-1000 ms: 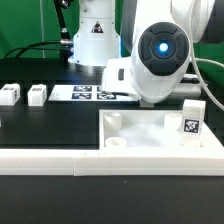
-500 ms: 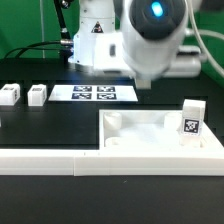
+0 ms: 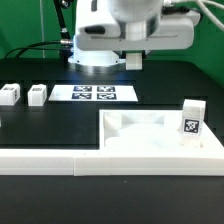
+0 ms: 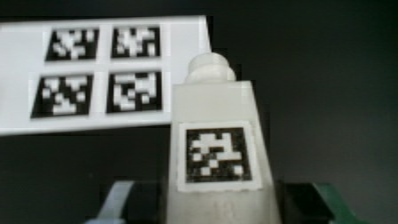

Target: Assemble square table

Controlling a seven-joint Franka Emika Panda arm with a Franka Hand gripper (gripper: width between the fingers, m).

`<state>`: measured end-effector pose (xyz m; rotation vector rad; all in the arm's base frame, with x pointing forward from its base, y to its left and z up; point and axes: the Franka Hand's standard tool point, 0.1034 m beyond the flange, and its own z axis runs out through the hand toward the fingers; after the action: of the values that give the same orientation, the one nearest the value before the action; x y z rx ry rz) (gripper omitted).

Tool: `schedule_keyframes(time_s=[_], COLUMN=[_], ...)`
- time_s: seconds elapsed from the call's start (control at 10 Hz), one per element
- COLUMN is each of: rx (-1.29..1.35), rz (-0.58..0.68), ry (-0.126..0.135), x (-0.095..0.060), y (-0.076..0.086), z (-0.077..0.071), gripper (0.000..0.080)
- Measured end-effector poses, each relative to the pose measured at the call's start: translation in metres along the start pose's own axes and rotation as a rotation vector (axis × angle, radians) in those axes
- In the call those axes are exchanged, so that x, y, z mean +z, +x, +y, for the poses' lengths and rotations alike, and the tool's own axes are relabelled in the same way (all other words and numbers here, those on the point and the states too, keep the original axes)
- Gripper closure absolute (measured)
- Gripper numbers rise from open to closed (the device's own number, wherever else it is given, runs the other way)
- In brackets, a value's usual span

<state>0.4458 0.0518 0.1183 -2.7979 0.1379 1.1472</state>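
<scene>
Your fingers (image 4: 125,203) gripped a white tagged plastic leg block (image 4: 217,130), its long axis running straight out from them, screw tip leading, above the marker board (image 4: 107,70). The large white square plastic slab (image 3: 140,128) sat on the black surface (image 3: 50,125), lower, toward the exterior view's right.

bare tabletop (image 3: 60,125) mid-scene — bordered by leg blocks (image 3: 37,94), marker board (image 3: 93,94), square table (image 3: 150,150)

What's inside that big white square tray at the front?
One tagged leg block stands upright inside the square table, at its corner on the exterior view's right. The front rim covers the spot where the leg's foot meets the slab, so its seating cannot be seen.
</scene>
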Motion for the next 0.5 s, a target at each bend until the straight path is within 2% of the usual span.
schedule_keyframes(time_s=[0.1,0.3,0.4,0.5], rx=[-0.014,-0.069,-0.095,-0.095], rz=[0.089,0.254,0.357,0.43], ry=[0.005,0.009,-0.015,-0.013], x=[-0.007,-0.062,-0.093,-0.091], y=[0.007,0.03,0.039,0.041], z=[0.001,0.003,0.001,0.0], gripper=[0.0508,0.0508,0.0508,0.0508])
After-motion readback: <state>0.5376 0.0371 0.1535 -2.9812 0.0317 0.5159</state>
